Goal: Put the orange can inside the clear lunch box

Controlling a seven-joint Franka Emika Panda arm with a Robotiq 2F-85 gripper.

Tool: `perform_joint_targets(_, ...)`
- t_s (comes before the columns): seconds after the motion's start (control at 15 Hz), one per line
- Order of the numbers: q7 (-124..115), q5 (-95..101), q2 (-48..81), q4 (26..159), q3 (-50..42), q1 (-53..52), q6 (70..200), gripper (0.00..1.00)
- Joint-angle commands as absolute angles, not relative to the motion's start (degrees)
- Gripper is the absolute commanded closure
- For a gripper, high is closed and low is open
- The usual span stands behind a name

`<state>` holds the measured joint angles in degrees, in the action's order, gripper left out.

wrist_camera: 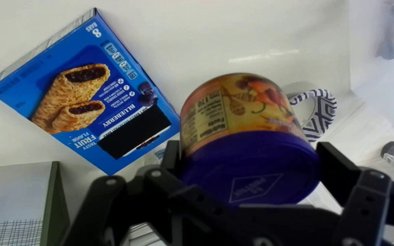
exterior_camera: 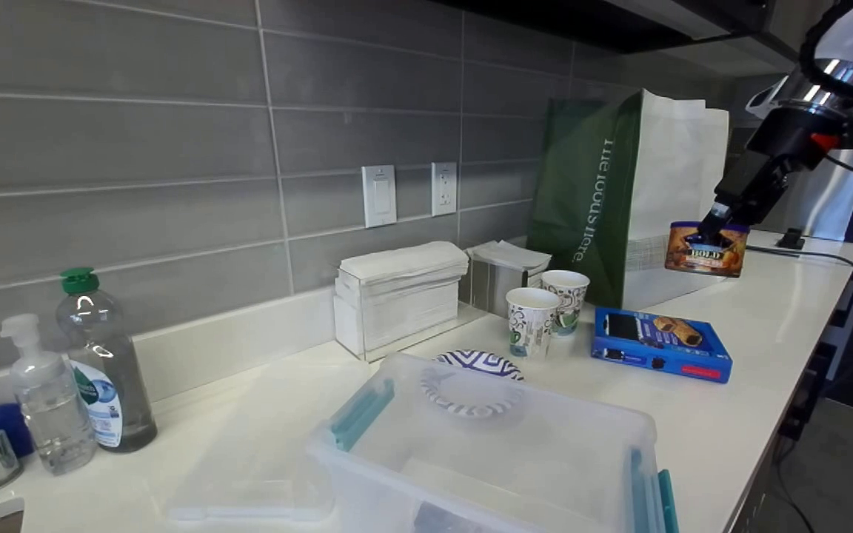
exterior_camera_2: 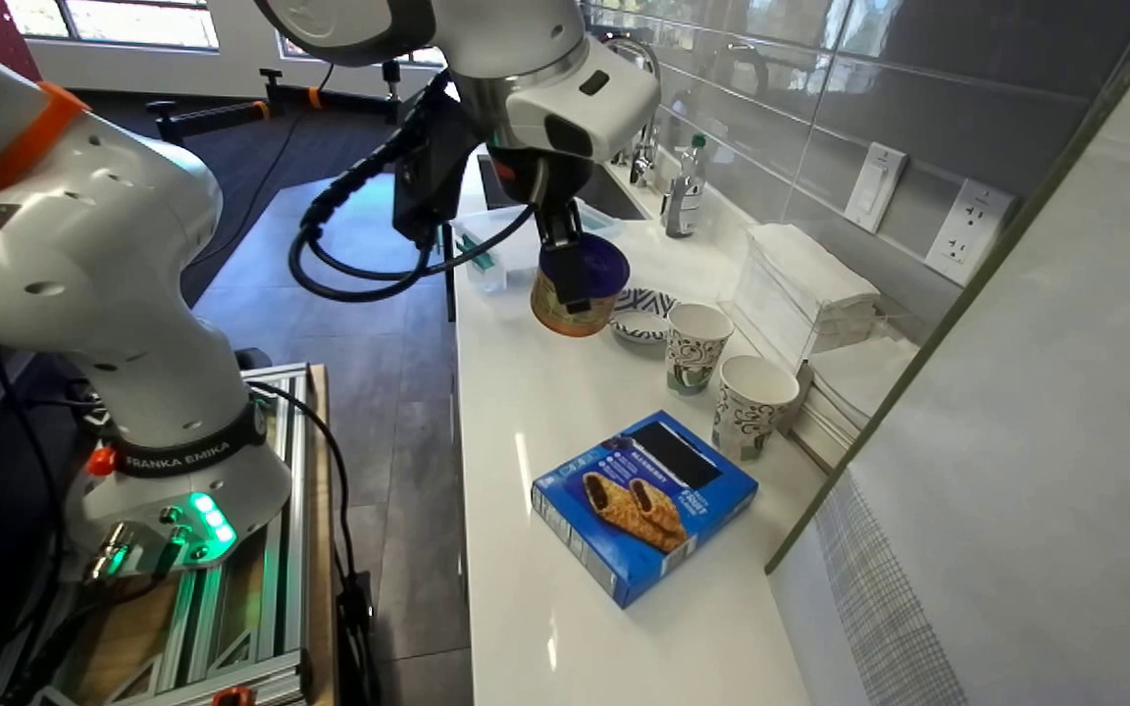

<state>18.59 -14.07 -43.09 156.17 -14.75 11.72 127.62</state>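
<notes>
The orange can (exterior_camera: 725, 259) has orange sides and a purple-blue top. My gripper (exterior_camera: 709, 228) is shut on it and holds it in the air above the counter. In an exterior view the can (exterior_camera_2: 550, 312) hangs slightly tilted, with a finger of the gripper (exterior_camera_2: 573, 284) across its side. In the wrist view the can (wrist_camera: 238, 112) sits between both fingers of the gripper (wrist_camera: 250, 153), its purple lid toward the camera. The clear lunch box (exterior_camera: 545, 459) stands lidless at the front in an exterior view, apart from the can. Part of it shows at the wrist view's right edge (wrist_camera: 364, 65).
A blue bar packet (exterior_camera: 660, 344) lies on the counter. Two paper cups (exterior_camera: 532, 322) and a patterned bowl (exterior_camera: 478, 361) stand between it and the lunch box. A flat translucent lid (exterior_camera: 263, 444) lies beside the box. A tall paper bag (exterior_camera: 589, 200) and napkin holder (exterior_camera: 404, 303) line the wall.
</notes>
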Motion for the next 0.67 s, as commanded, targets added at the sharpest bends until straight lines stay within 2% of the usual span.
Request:
perform_joint_targets(0.0, 19.2, -14.9, -42.8, 156.0, -16.6, 8.1, 127.9, 0.28)
perform_joint_targets(0.6, 33.1, -24.3, -27.3, 151.1, -14.1, -14.6, 131.5, 0.28)
